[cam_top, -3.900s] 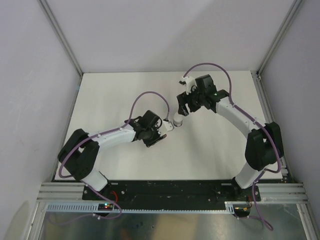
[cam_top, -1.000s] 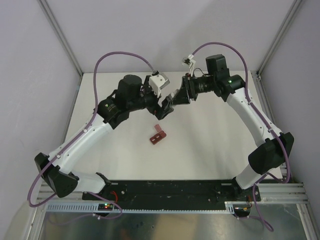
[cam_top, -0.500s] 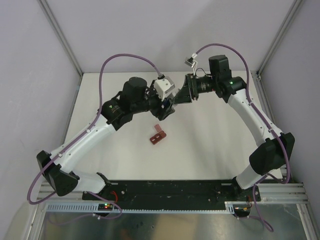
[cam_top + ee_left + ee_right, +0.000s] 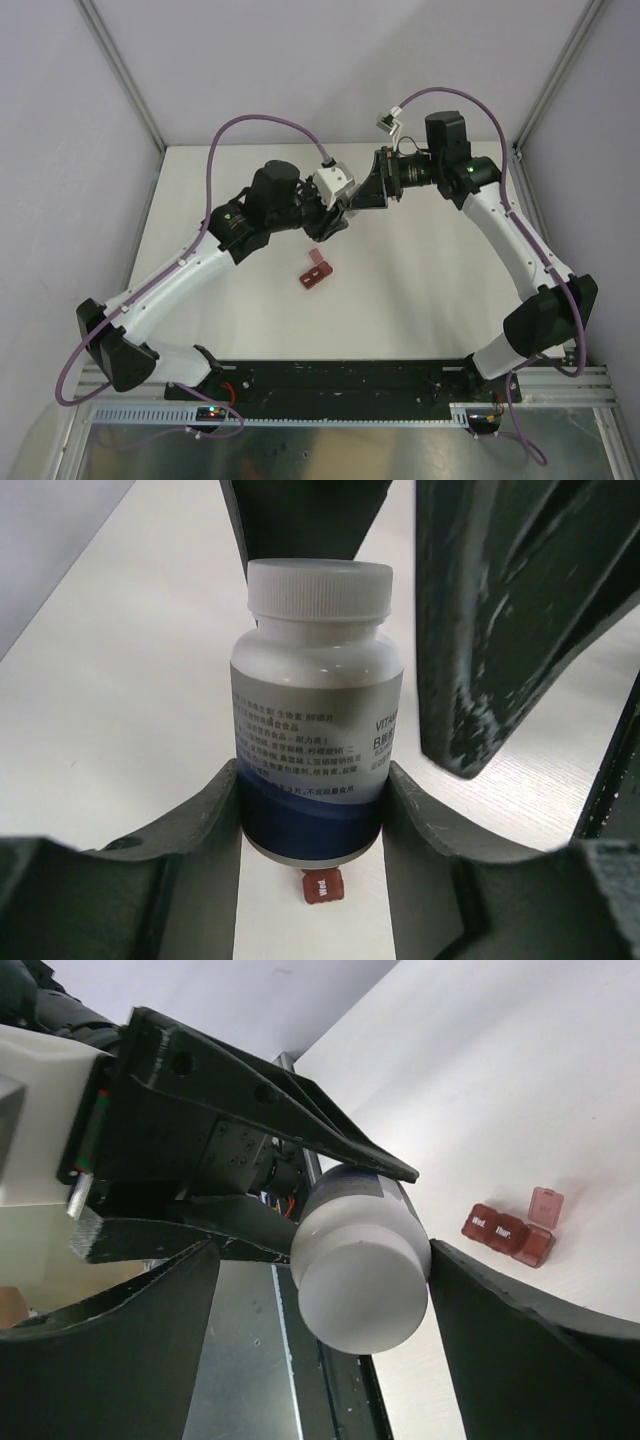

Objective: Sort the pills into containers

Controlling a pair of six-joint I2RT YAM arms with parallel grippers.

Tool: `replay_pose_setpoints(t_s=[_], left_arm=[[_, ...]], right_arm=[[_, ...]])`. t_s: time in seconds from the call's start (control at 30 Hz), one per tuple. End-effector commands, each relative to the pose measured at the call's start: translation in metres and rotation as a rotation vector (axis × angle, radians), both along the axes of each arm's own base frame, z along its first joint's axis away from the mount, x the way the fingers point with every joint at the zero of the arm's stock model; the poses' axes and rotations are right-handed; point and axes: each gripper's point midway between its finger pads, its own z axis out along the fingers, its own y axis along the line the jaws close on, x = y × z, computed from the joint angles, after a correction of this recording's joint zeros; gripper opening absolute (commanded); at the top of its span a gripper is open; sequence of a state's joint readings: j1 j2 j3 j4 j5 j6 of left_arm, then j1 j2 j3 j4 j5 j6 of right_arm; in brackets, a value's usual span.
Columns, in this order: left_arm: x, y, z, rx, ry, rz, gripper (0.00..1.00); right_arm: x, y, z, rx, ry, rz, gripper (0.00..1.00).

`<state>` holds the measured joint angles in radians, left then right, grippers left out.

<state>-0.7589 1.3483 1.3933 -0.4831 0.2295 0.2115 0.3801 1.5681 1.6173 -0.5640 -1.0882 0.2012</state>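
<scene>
Left gripper (image 4: 315, 805), clamped on the vitamin bottle (image 4: 316, 715), has just nudged its white cap (image 4: 358, 1282) btwn the wide jaws of the right gripper (image 4: 335, 1295), so uncapping's prob next, pill box (image 4: 316, 271) waiting below.

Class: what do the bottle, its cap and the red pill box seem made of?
Bottle: likely white plastic, smooth, with a glossy printed label. Cap: matte white plastic, seemingly. Pill box: translucent dark red plastic; its open lid lets light through.
</scene>
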Motion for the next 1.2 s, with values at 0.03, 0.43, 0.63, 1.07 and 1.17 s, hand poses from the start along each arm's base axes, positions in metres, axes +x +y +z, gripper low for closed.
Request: replay_pose_setpoints(t_s=[0.03,0.43,0.63,1.07,1.17], left_arm=[[-0.008,0.008,0.0,0.006,-0.03,-0.008,0.0],[-0.019,0.005,0.002,-0.032,0.013,-0.033,0.0],[-0.022,0.003,0.003,-0.044,0.027,-0.041,0.0],[-0.029,0.002,-0.002,-0.043,0.042,-0.07,0.0],[-0.041,-0.002,-0.001,-0.071,0.086,-0.126,0.0]], right_arm=[[-0.011,-0.017,0.035,0.035,-0.099,-0.04,0.92],[-0.009,-0.02,0.015,-0.011,-0.096,-0.077,0.85],[-0.008,-0.015,-0.001,-0.033,-0.074,-0.066,0.75],[-0.011,-0.012,-0.004,-0.032,-0.091,-0.028,0.17],[-0.017,-0.013,0.0,-0.024,-0.137,0.004,0.05]])
